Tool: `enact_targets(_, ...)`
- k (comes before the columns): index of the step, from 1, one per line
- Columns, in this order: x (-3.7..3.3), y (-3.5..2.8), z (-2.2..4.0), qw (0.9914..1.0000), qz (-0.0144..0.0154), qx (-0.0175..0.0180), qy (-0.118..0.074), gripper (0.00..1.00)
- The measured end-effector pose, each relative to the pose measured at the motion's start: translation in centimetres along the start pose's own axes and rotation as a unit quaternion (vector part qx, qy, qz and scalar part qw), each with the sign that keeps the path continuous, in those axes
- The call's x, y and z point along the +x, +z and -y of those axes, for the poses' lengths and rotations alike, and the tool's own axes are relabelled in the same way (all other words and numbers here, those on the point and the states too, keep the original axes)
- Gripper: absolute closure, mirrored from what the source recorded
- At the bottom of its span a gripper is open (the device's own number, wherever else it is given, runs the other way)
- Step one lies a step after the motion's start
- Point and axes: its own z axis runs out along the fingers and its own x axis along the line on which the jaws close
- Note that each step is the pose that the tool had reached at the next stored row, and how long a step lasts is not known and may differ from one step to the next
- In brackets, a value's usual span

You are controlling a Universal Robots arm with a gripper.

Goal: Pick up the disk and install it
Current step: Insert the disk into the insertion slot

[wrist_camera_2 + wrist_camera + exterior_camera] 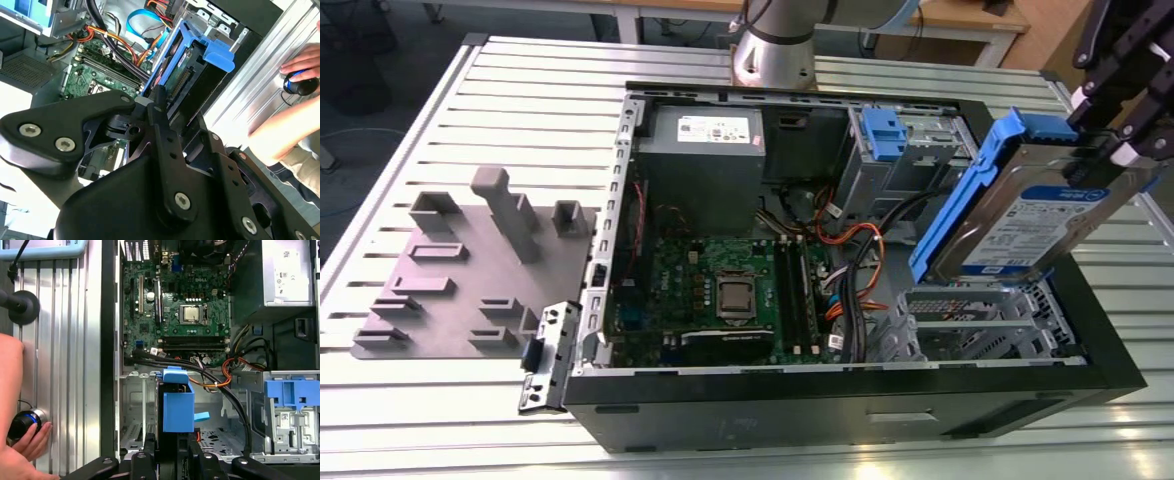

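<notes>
While my gripper point(1110, 150) is clamped tight on the upper end of the disk point(1021, 215), the drive hangs tilted in the air above the open computer case point(854, 395), over the metal drive cage point(987, 320) at the exterior view's right. Blue carrier frames the silver body; label faces the exterior camera. In the first wrist view the carrier's end tab point(178, 407) sits over the cage floor, with black and orange cables point(210, 375) running just beside it. Risks, as I judge them: the hold is at one end only, so the tilted drive could pivot or slip in my grip; a carrier edge could catch a cage rail or snag those cables; a skewed line could jam it short of seating. A person's hand point(25, 442) rests on a knob point(22, 422) on the table point(454, 420) beside the case, close enough to note.
</notes>
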Motion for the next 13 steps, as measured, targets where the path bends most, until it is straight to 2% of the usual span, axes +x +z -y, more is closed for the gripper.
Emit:
enact_targets(3,0.01,0.00,0.01,1.00000,0.0011,0.0000,0.000,0.65)
enact_targets(4,0.02,0.01,0.01,0.99998,0.0057,-0.0001,0.000,0.65)
enact_targets(5,0.04,0.02,0.01,0.99993,0.0116,-0.0003,-0.001,0.65)
enact_targets(6,0.08,0.03,0.01,0.99990,0.0144,-0.0003,-0.001,0.65)
enact_targets(13,0.94,0.61,0.27,0.99984,0.0177,-0.0004,-0.001,0.65)
